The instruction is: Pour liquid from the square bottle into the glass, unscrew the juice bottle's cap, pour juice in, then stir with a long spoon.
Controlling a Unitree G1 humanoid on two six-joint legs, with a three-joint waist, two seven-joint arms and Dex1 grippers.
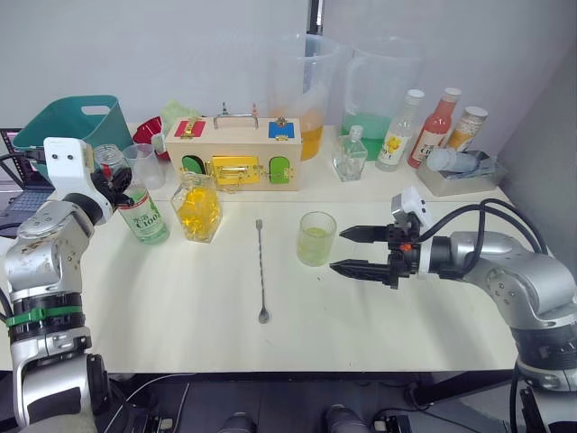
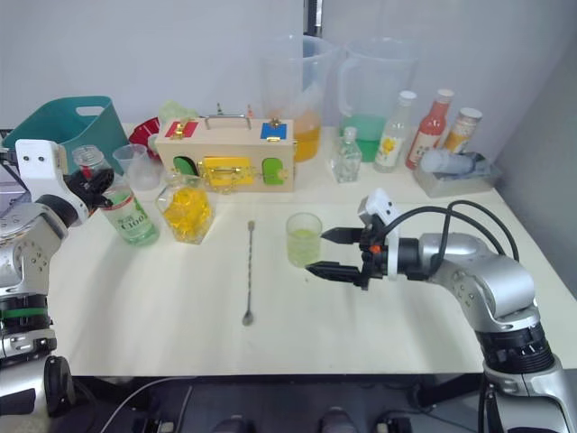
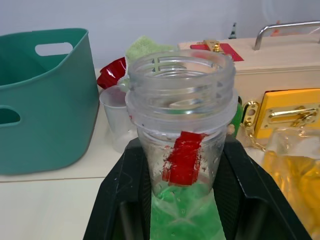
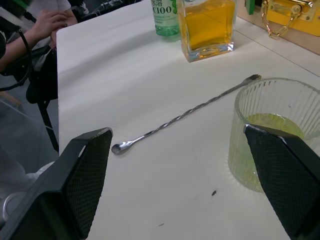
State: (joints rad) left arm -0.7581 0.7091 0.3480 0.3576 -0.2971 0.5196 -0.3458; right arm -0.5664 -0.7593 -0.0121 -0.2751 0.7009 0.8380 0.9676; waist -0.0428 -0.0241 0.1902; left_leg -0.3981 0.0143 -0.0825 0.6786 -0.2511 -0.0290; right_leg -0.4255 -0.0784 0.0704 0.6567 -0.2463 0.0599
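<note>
On the table [image 1: 180,307], seen from the head camera, the left gripper [image 1: 115,187] is clamped round the neck of the juice bottle [image 1: 142,215], which stands upright just beside the square bottle [image 1: 196,207]. The right gripper [image 1: 352,250] is spread wide and empty, just beside the glass [image 1: 315,237], which holds some yellow-green liquid. The long spoon [image 1: 261,268] lies flat between the square bottle and the glass.

The left wrist camera adds that the bottle's mouth is open, threads bare, with no cap on it.

The right wrist camera shows the spoon's twisted stem, and a person's hand [image 4: 47,22] past the table edge.

I'd judge the spoon light, stiff and slippery, and lying so flat it is hard to pinch; mid-stem looks like the best hold.
</note>
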